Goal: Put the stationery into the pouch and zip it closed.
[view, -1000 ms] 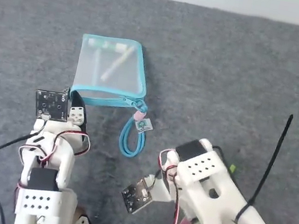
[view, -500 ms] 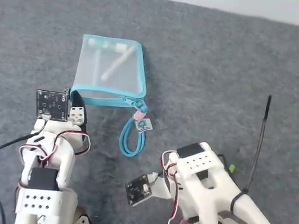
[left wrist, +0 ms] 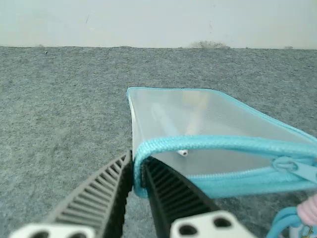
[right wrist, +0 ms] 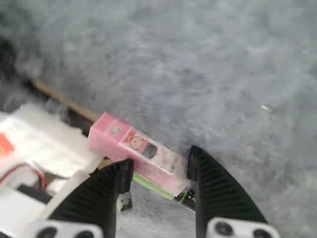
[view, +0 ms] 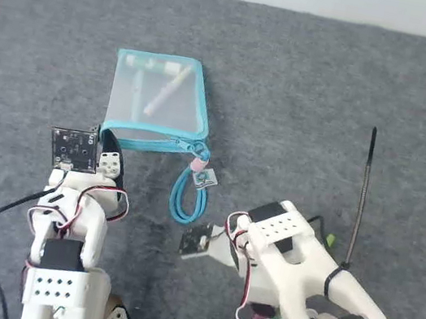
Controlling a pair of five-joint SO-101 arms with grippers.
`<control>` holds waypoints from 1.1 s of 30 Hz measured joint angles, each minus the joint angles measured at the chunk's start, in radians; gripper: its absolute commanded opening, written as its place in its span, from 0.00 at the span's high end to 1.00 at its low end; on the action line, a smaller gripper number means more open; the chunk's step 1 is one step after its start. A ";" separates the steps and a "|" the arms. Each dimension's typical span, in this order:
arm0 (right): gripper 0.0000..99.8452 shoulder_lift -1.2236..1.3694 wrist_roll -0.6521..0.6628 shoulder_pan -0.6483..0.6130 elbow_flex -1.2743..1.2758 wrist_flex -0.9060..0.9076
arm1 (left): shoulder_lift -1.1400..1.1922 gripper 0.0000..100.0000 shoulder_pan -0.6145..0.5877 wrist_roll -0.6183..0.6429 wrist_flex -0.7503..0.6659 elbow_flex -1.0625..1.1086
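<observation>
Left arm point(view: 70, 221) extended, right arm point(view: 295, 253) folded.
Left jaws pinch the pouch point(left wrist: 208, 124) corner; right jaws spread near a pink box point(right wrist: 133, 148).

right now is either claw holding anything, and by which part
The left claw pinches the pouch by its zipper-side corner, opposite the pull. The right claw is open around a pink box, seemingly not gripping it yet.

Pouch point(view: 159, 105): translucent white with turquoise edging and zip; its strap point(view: 180, 203) is turquoise, its small tag point(view: 204, 177) pink and turquoise. Carpet point(view: 332, 90): mottled grey throughout. Left gripper point(left wrist: 137, 171) and right gripper point(right wrist: 159, 158): black ribbed fingers point(left wrist: 94, 198); the box point(right wrist: 133, 146) at the right one is pink with a printed cartoon face, a green strip point(right wrist: 153, 186) beneath.
</observation>
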 measured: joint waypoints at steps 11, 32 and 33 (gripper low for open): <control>0.82 -0.011 -0.184 0.009 -0.083 -0.232 | 0.000 0.99 0.002 0.000 0.000 0.000; 0.82 -0.543 0.212 0.055 0.135 0.095 | 0.000 0.99 0.002 0.000 0.000 0.000; 0.82 -0.543 0.239 0.057 0.143 0.095 | 0.000 0.99 0.002 0.000 0.000 0.000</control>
